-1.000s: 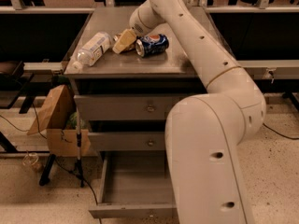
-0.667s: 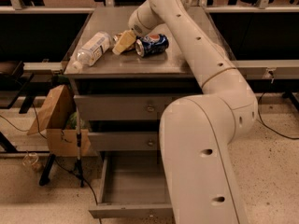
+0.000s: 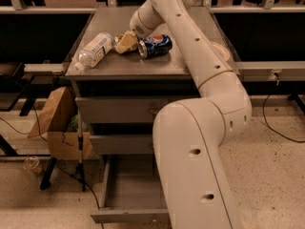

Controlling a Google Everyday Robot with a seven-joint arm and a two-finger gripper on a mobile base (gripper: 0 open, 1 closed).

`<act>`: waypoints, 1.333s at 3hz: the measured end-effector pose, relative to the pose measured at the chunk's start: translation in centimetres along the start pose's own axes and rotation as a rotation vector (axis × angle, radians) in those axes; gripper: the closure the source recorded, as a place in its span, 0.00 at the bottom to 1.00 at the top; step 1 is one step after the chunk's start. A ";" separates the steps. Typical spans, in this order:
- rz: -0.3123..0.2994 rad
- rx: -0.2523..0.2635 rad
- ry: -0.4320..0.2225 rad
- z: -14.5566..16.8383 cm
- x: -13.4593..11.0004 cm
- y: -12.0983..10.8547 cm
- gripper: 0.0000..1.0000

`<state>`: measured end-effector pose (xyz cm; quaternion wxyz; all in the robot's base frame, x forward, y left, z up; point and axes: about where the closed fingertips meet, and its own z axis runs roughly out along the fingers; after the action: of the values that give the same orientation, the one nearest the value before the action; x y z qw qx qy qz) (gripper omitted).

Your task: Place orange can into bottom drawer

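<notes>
Cabinet front nearest: the bottom drawer stands pulled out. On the top, left of centre, midway between front and back edges, the orange can lies golden-tan and crumpled. The gripper reaches over it; its grip cannot be told.

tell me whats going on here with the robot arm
The robot's arm reaches over the cabinet top, with its gripper down at the orange can. The can lies between a bottle and a Pepsi can. Whether the gripper has hold of it does not show. The bottom drawer stands open below, and the can is not yet in it.
</notes>
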<state>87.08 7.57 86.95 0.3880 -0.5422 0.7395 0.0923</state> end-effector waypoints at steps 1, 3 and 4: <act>-0.003 -0.018 0.011 0.1 0.0 0.3 0.46; -0.019 -0.031 0.003 -0.4 -0.3 0.3 0.84; -0.031 -0.022 0.002 -1.0 -0.5 0.0 1.00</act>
<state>86.68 7.40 87.95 0.3829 -0.5580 0.7302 0.0938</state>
